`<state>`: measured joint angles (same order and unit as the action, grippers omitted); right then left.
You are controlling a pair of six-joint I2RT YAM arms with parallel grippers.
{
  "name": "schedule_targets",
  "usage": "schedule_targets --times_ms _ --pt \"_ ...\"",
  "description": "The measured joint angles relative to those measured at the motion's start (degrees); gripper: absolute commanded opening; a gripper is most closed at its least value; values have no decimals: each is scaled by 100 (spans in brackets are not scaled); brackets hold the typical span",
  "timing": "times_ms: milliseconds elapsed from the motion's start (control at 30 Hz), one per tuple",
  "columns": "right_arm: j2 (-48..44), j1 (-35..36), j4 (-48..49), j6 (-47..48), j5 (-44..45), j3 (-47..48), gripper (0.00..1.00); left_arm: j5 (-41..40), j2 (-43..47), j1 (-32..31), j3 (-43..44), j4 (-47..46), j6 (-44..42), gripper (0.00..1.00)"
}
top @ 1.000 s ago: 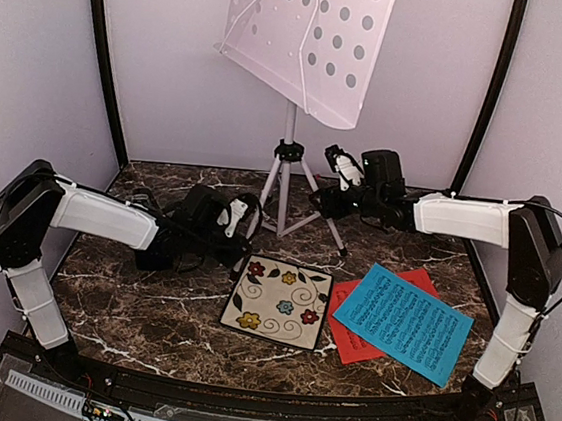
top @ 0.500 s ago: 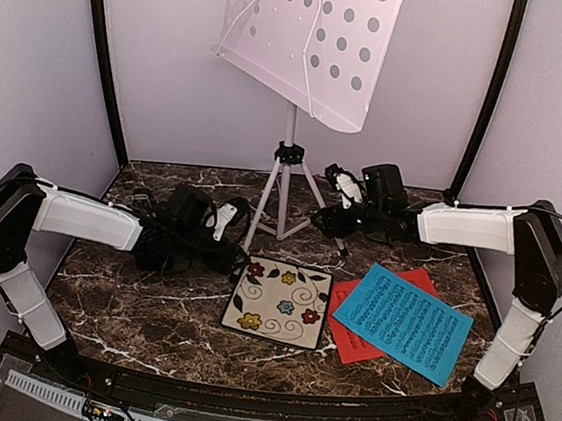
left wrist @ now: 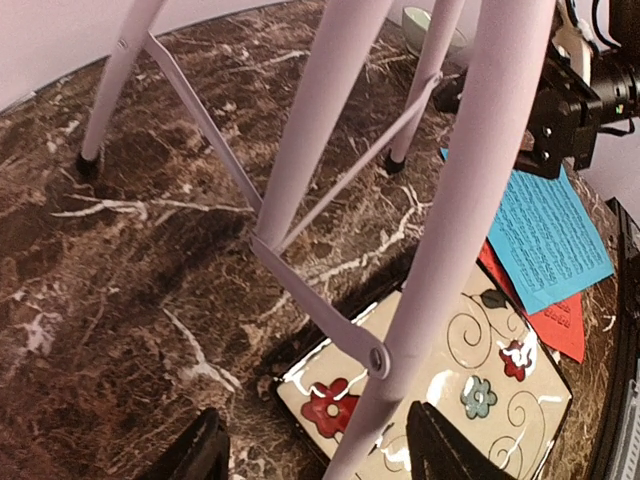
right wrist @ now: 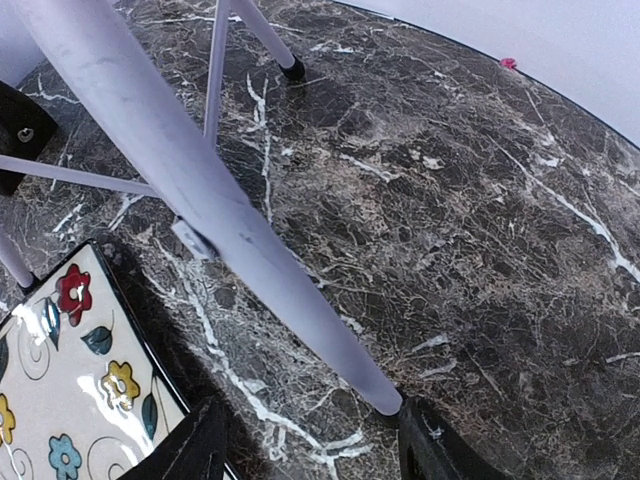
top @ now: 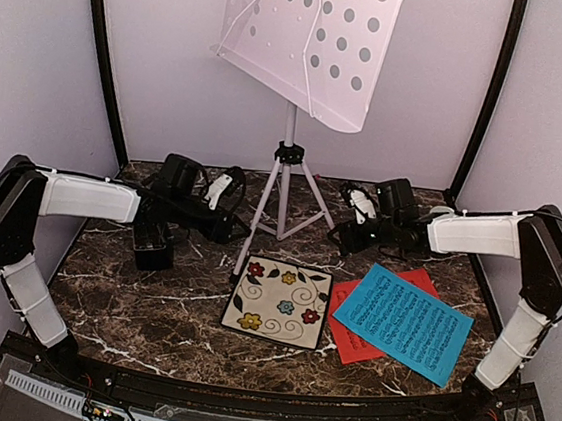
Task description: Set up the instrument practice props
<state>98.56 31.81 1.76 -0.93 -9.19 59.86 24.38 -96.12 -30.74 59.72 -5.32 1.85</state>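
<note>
Top external view: we note white music stand (top: 309,43) upright on tripod, back-centre of tabletop (top: 150,307). Left fingers (left wrist: 195,455) spread wide around near-left leg (left wrist: 470,180), no clamp. Right fingers (right wrist: 195,450) wide, near-right leg (right wrist: 200,180) foot between. Blue sheet (top: 402,322) overlaps red sheet (top: 352,344), just right of floral tile (top: 279,301).

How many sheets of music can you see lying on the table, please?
2. The blue sheet lies right of the flowered tile; the red sheet lies under it, mostly covered. Another beneath them would be hidden.
</note>
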Motion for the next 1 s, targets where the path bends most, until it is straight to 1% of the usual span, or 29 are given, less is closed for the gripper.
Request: schedule_targets --times_ms 67,133,200,333,433,467,533,600,667,800,1000 --pt "133 -15 -61 59 -2 94 57 203 -179 -35 -44 -22 -15 63" --pt "295 -31 -92 120 -4 212 55 328 -302 -68 -114 -52 -15 59" --pt "459 -35 -118 175 -26 328 51 404 -400 -118 -133 -55 -20 51" --pt "715 -39 -168 282 -59 516 38 439 -505 -219 -138 -114 24 29" --pt "839 -57 -192 356 -63 691 30 326 -511 -256 -188 -195 26 17" --pt "861 -63 -195 389 -66 730 26 313 -511 -254 -223 -232 39 13" --pt "887 -63 -210 468 -59 796 16 289 -457 -249 -354 -374 -57 8" --pt "909 -63 -219 638 -66 831 6 127 -343 -289 -474 -428 -184 4" --pt "911 0 -234 1016 -61 855 0 -15 -229 -323 -579 -466 -157 1" --pt "922 39 -223 1154 -129 861 0 -319 72 -404 -789 -468 -116 0" --pt "916 74 -160 1224 -157 815 0 -664 516 -684 -1169 -481 212 0"
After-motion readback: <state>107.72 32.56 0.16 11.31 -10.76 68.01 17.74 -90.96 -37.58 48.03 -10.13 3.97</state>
